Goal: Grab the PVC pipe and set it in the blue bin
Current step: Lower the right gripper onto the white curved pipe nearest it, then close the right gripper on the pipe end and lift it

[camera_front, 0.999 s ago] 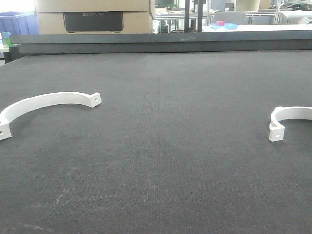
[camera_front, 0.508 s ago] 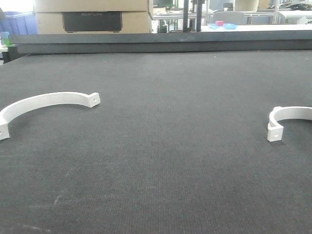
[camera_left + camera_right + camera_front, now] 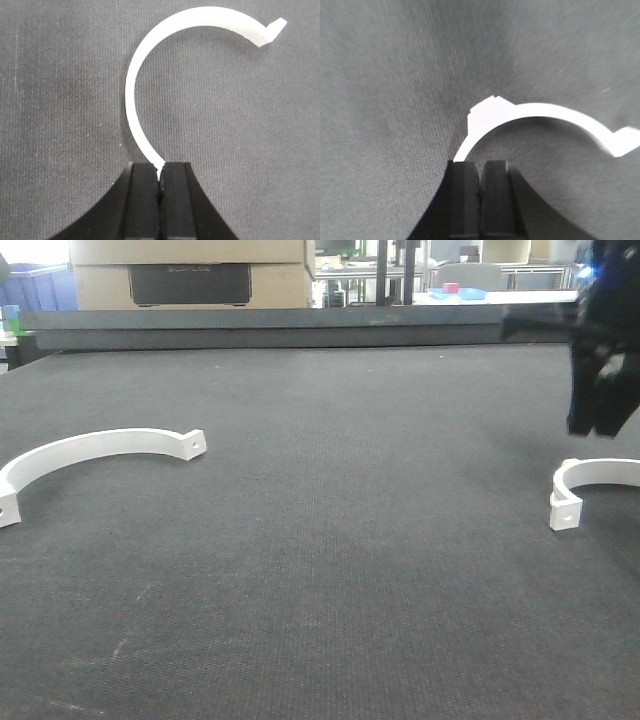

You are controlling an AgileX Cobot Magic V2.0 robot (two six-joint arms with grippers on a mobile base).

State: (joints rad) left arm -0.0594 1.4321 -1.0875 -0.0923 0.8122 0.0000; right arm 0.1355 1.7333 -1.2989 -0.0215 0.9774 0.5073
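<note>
Two white curved PVC pipe pieces lie flat on the dark mat. The left piece (image 3: 100, 448) (image 3: 150, 75) is under my left gripper (image 3: 160, 168). Those jaws are shut, and one end of the arc shows just past their tips. My left gripper is out of the front view. The right piece (image 3: 598, 478) (image 3: 545, 115) lies below my right gripper (image 3: 598, 428) (image 3: 480, 164), which hovers above it with its jaws shut on nothing. A blue bin (image 3: 38, 285) shows partly at the far back left, beyond the table.
A raised dark ledge (image 3: 300, 332) runs along the table's far edge. Behind it stands a cardboard box with a black unit (image 3: 190, 278). Small pink and blue items (image 3: 458, 290) sit on a far bench. Wide mat lies between the two pieces.
My right gripper has come into the front view at the upper right, above the right piece. Both pieces lie where they were.
</note>
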